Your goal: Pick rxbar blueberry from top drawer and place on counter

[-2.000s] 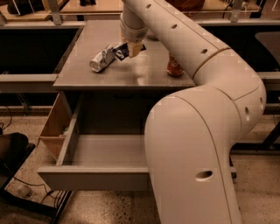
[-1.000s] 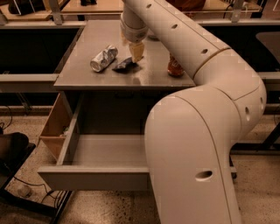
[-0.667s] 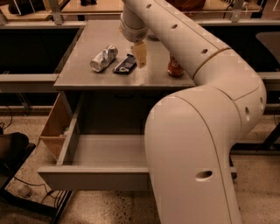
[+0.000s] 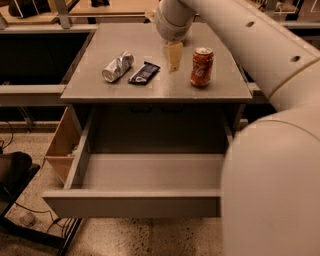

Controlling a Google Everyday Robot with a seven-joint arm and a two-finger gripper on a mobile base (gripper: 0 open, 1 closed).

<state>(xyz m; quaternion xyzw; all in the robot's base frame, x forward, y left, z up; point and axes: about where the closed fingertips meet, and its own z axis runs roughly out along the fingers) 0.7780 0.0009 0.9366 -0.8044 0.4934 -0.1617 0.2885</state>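
While rxbar blueberry (image 4: 144,73) lies on counter (image 4: 112,42), pincer (image 4: 174,56) hangs beside it, open.

White arm (image 4: 272,45); tan gripper (image 4: 174,59) above counter (image 4: 165,87)

place: robot test lab, not a home
evidence: big white robot arm (image 4: 280,55) over a bare grey counter (image 4: 150,85); top drawer (image 4: 150,172) pulled out; speckled floor (image 4: 125,239); wooden benches (image 4: 100,7) behind
gripper: gripper (image 4: 174,56) just above the counter's middle
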